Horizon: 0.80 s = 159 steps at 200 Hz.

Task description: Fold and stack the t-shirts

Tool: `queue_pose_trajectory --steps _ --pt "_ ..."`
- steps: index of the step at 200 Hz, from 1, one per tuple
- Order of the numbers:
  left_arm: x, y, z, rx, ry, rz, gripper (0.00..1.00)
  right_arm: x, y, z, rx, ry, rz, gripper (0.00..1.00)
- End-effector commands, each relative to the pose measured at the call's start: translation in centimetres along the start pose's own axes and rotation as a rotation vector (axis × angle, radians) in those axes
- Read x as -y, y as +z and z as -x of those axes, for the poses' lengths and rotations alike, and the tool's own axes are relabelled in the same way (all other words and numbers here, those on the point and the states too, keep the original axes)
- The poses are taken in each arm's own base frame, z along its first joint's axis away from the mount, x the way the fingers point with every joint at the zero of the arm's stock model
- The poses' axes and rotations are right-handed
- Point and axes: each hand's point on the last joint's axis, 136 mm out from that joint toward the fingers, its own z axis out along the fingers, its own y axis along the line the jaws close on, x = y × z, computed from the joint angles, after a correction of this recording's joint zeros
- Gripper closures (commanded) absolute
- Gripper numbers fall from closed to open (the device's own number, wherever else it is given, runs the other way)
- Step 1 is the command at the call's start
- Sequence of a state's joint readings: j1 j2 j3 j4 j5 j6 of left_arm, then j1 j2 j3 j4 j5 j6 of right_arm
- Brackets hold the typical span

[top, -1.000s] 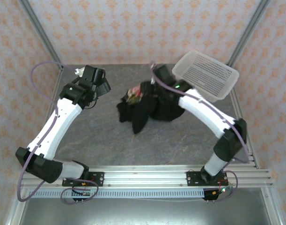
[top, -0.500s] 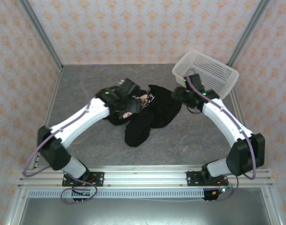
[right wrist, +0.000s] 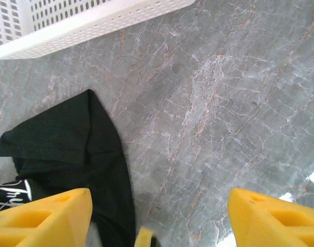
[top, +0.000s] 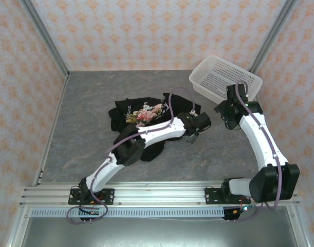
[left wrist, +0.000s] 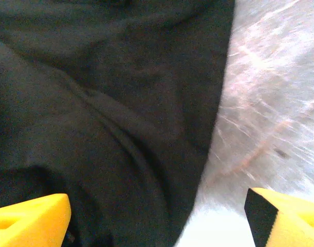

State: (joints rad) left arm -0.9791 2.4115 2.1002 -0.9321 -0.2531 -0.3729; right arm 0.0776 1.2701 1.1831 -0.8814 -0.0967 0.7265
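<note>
The grey marbled counter (top: 85,128) carries one black t-shirt (top: 146,114), unfolded and bunched, its rose print up; it lies beneath and to the left of the left jaws and well to the left of the right jaws. The white basket (top: 223,80) stands just beyond the right jaws. The left arm (top: 146,135) reaches across the heap, its jaws spread wide and empty over the shirt's right edge. The right arm (top: 259,139) holds its jaws equally wide and empty above bare counter.

Closing on this edge could, by the look of it, catch several bunched layers at once, so a pull would drag the heap instead of spreading it. The arm lying over the cloth could snag it on lifting. A careless swing of the right jaws might knock the basket, and the two wrists sit near enough to clash.

The overhead view gives the whole heap and the print. The left wrist view, blurred, shows folds and the cloth edge between the jaws. The right wrist view shows a shirt corner with white marks.
</note>
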Motion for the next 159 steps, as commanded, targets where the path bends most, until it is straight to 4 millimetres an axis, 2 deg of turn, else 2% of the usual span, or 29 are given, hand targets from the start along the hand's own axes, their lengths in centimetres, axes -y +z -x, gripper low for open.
queue_pose_trajectory --steps 1,11,24,29,33,50,60,83,102,121,144,159 --pt "-2.4 0.9 -0.2 -0.028 0.004 0.135 0.13 0.4 -2.5 0.4 0.03 0.039 0.012 0.3" --pt "-2.2 1.6 -0.3 -0.033 0.002 0.142 0.19 0.3 -3.1 0.5 0.039 0.03 0.029 0.3" --pt "-2.0 2.2 -0.3 -0.028 -0.01 0.142 0.34 0.5 -3.2 0.4 0.037 0.014 0.024 0.3" --pt "-1.9 2.2 -0.2 -0.024 -0.012 0.135 0.43 0.6 -3.1 0.3 0.034 0.009 0.02 0.3" --pt "-1.8 2.3 -0.1 -0.019 -0.014 0.131 0.51 0.6 -3.9 0.3 0.047 0.006 0.041 0.3" --pt "-1.7 1.8 0.8 0.001 -0.029 0.111 0.86 0.9 -3.9 0.0 0.04 -0.008 0.046 0.32" --pt "-1.9 0.7 1.7 0.028 -0.042 0.093 1.0 1.1 -3.9 -0.1 0.041 -0.013 0.046 0.32" --pt "-1.9 -3.8 5.2 0.127 -0.086 0.001 1.0 1.6 -3.9 -0.1 0.055 -0.029 0.032 0.34" --pt "-1.9 -8.6 8.3 0.214 -0.138 -0.121 1.0 2.0 -3.9 0.0 0.07 -0.041 0.018 0.35" --pt "-2.5 -13.3 10.5 0.274 -0.209 -0.224 1.0 2.2 -4.0 0.3 0.086 -0.044 0.008 0.35" --pt "-4.6 -18.4 12.1 0.329 -0.309 -0.337 1.0 2.0 -4.1 0.8 0.104 -0.046 0.007 0.35" --pt "-6.7 -21.4 12.3 0.357 -0.365 -0.375 1.0 1.7 -3.8 0.8 0.093 -0.045 0.007 0.35"
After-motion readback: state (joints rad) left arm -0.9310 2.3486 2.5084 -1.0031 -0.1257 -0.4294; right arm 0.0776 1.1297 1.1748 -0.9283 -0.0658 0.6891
